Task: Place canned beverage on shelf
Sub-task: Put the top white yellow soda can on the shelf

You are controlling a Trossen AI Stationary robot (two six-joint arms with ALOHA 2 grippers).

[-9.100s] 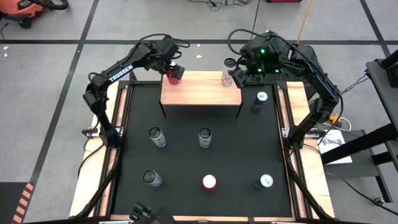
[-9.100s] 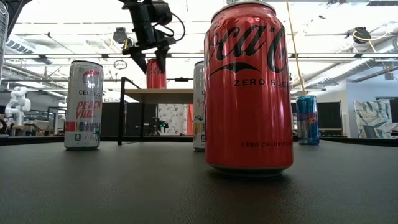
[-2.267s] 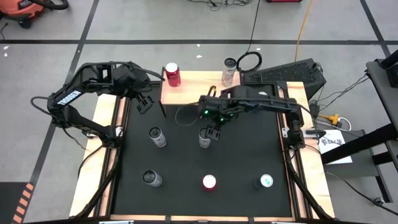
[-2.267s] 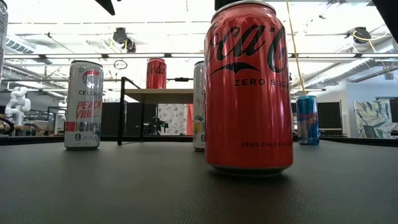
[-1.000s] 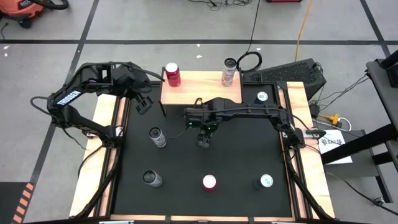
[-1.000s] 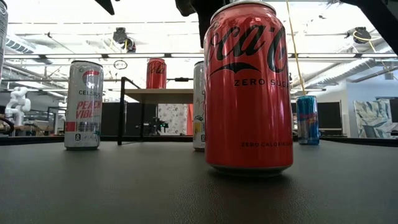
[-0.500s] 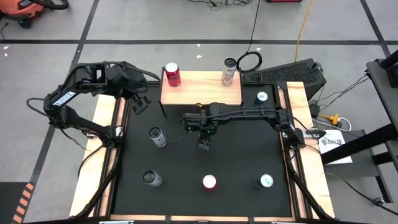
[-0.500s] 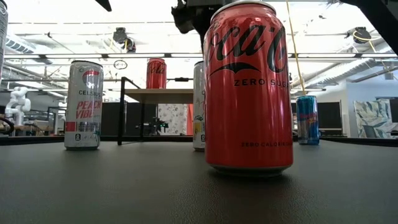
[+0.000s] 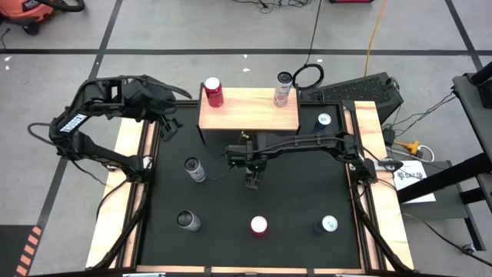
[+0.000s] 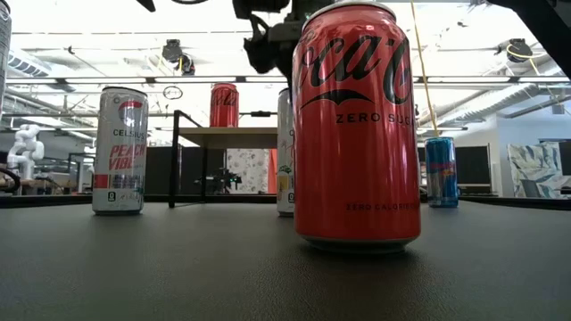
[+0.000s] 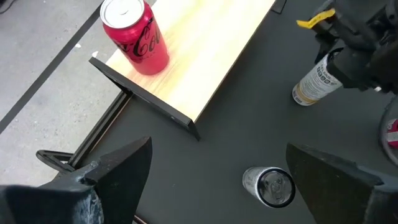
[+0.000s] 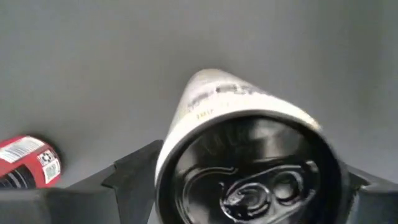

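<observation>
Two cans (image 9: pixel 213 91) stand on the shelf (image 9: pixel 248 114) (one at each back corner); six more stand on the mat (image 9: pixel 300 200) before it.

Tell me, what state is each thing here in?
Left gripper: open, empty, beside the shelf.
Right gripper: around the pale can.
Pale can: upright on the mat.
Red can: upright on the shelf.
Silver can: upright on the shelf.
Other cans: upright on the mat.

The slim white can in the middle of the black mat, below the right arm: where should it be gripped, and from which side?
Grip the slim white can on its straight side wall, just under the rim, coming straight down from above. It stands upright with bare mat around it, and the right end effector hangs over it, one finger on each side.
</observation>
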